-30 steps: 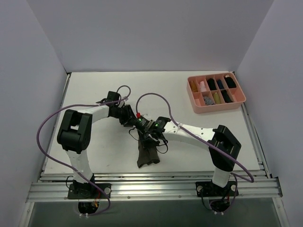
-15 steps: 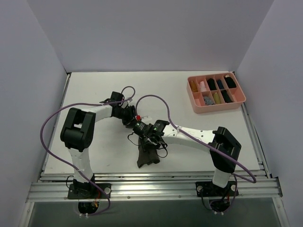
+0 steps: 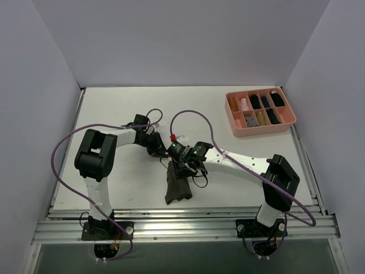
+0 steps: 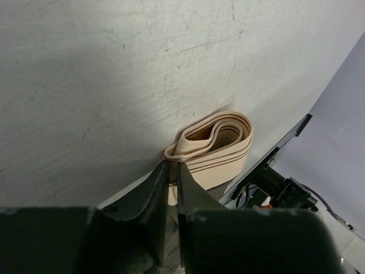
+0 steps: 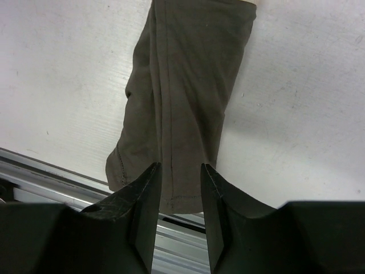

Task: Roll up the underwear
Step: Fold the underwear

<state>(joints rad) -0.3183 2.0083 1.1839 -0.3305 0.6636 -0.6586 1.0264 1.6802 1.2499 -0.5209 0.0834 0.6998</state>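
Note:
The underwear [image 3: 178, 185] lies as a long, narrow, dark olive strip near the table's front edge. Its beige waistband [image 4: 215, 144] is curled into a loose loop at the far end. My left gripper [image 3: 166, 152] reaches in from the left, and its jaws [image 4: 172, 166] are pinched shut on the near edge of that waistband. My right gripper [image 3: 182, 167] hovers just over the cloth's far part. Its fingers [image 5: 179, 174] stand apart, and the olive cloth [image 5: 185, 91] stretches away below them toward the front rail.
A pink compartment tray [image 3: 261, 129] with small rolled items stands at the back right. An aluminium rail [image 3: 182, 227] runs along the table's front edge, just beyond the cloth's near end [image 5: 171, 202]. White walls close in the left, back and right.
The left gripper has moved down to the waistband and closed on it. The right arm has shifted slightly right, and its jaws have kept the same gap.

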